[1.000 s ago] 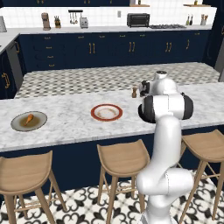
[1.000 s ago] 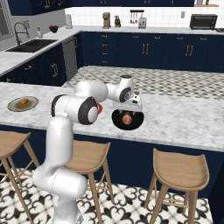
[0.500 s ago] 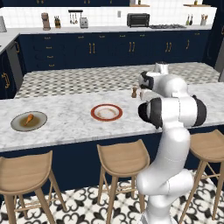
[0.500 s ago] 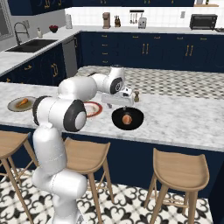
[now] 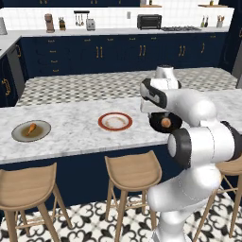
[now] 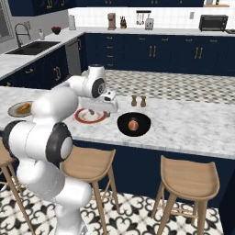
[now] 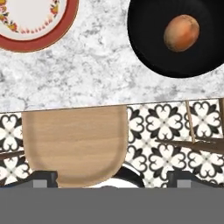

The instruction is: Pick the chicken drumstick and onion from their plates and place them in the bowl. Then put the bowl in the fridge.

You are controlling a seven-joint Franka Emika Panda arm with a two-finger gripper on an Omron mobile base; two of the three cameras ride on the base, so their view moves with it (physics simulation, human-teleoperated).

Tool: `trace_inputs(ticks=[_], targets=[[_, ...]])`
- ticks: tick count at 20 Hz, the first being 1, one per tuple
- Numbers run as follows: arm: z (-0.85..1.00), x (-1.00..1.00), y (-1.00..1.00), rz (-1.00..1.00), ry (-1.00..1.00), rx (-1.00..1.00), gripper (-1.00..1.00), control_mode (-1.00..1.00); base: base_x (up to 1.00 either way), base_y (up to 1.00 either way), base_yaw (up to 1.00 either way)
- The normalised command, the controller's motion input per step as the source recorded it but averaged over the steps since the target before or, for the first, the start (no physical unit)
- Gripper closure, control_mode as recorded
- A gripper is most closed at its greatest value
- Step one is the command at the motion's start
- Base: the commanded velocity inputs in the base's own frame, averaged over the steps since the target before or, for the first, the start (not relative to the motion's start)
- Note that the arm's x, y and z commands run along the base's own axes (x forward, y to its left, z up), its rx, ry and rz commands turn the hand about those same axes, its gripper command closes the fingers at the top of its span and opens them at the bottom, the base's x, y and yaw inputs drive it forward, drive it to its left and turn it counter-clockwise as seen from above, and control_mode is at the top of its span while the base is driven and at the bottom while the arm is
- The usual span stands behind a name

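The onion (image 7: 181, 33) lies inside the black bowl (image 7: 148, 35) on the marble island; both also show in the right base view, onion (image 6: 133, 125) in bowl (image 6: 123, 127). The red-rimmed white plate (image 7: 39, 43) is bare. Far to the left, the chicken drumstick (image 5: 30, 128) rests on the olive-grey plate (image 5: 18, 137). My gripper (image 7: 112, 177) is open and holds nothing. It hovers over the counter's front edge, between the red-rimmed plate (image 6: 82, 118) and the bowl. In the left base view my arm hides part of the bowl (image 5: 158, 126).
Salt and pepper shakers (image 6: 138, 100) stand just behind the bowl. Wooden stools (image 7: 74, 144) line the island's near side, one right below the hand. A sink (image 6: 32, 47) sits on the far left counter. The fridge is out of view.
The hand has swung left from above the bowl to the gap between bowl and red-rimmed plate. The jaws stayed open; the onion stayed in the bowl.
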Motion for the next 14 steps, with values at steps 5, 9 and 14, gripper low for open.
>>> trace_inputs(ticks=[5, 9, 14], targets=[[0.26, -1.0, 0.14, -0.01, 0.07, 0.01, -1.0, -1.0, 0.0, 0.0, 0.0], [0.02, -1.0, 0.02, 0.0, 0.0, 0.01, -1.0, -1.0, 0.0, 0.0, 0.0], [0.14, -0.97, 0.08, 0.0, 0.02, 0.01, -1.0, -1.0, 0.0, 0.0, 0.0]])
